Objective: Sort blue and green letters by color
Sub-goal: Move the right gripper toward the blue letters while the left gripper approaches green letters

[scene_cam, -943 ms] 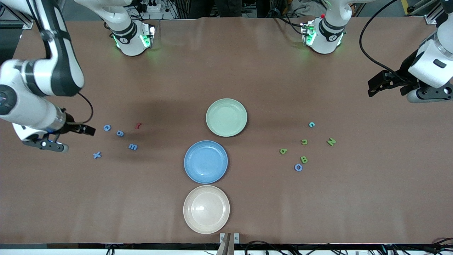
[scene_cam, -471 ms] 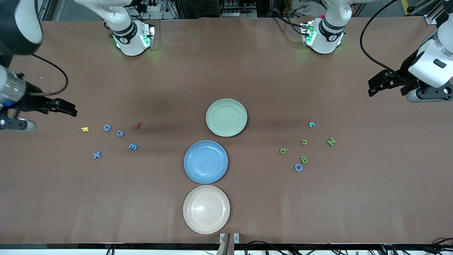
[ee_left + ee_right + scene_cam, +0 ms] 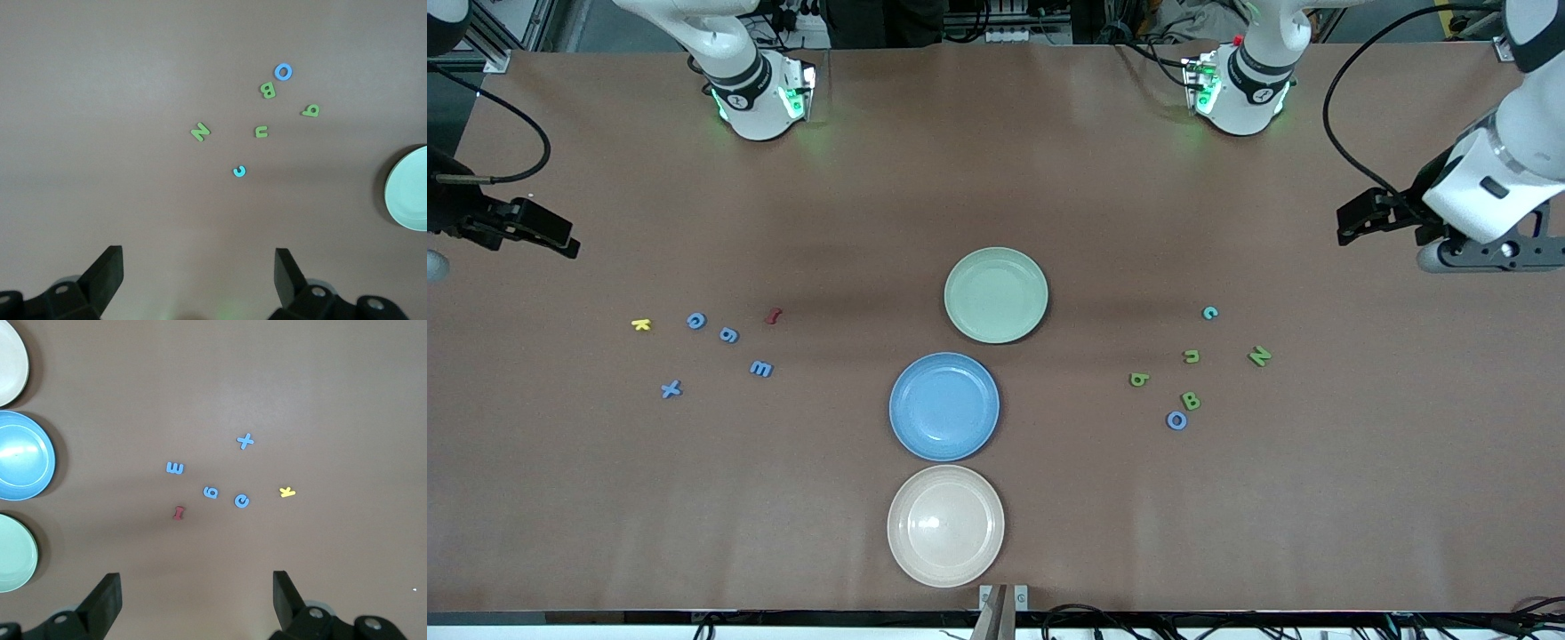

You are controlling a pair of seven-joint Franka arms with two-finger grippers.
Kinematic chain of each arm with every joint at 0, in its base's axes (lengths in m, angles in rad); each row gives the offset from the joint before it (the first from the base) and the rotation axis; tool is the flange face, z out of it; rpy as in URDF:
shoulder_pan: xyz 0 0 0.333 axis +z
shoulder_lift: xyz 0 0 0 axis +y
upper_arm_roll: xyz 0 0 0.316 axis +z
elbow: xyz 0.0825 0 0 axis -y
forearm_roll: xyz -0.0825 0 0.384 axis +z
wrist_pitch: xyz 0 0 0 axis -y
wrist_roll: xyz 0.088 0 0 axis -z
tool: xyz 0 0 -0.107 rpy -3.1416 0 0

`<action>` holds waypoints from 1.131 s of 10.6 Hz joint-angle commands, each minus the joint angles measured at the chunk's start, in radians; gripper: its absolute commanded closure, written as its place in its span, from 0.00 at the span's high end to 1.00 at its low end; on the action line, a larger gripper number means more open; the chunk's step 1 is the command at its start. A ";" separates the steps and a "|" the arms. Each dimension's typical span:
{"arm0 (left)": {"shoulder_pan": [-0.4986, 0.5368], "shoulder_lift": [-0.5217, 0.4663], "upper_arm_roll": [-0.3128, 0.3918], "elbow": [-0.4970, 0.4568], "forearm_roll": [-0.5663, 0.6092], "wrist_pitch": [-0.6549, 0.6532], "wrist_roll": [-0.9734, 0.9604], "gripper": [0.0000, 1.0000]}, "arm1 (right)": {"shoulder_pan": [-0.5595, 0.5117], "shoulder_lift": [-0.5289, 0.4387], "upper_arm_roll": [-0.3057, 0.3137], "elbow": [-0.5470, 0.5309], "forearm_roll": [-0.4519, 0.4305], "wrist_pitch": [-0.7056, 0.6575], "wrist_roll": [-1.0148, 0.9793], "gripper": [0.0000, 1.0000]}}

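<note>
Brown table (image 3: 1049, 178): tiny flat blue letters (image 3: 728, 335), olive-green letters (image 3: 1191, 356).

Left tool (image 3: 199, 267) hangs wide open over bare table (image 3: 100, 100); green letters (image 3: 261, 132), a blue O (image 3: 283, 71) and a plate (image 3: 408, 190) lie apart.

The pieces themselves read: blue X (image 3: 671, 388), blue O (image 3: 1176, 420), green N (image 3: 1259, 356), green B (image 3: 1190, 400).

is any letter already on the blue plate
No, the blue plate holds nothing; the blue letters and green letters all lie on the table.
</note>
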 commanded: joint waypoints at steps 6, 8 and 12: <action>-0.001 -0.005 0.007 -0.353 -0.015 0.359 0.211 1.00 | 0.025 0.015 -0.074 0.020 -0.025 -0.015 -0.010 1.00; -0.003 0.009 0.003 -0.404 -0.015 0.416 0.298 1.00 | 0.025 0.024 -0.071 0.020 -0.025 -0.015 -0.011 1.00; 0.032 0.056 0.001 -0.511 -0.015 0.613 0.555 1.00 | 0.024 0.049 -0.063 -0.028 -0.027 0.025 -0.006 1.00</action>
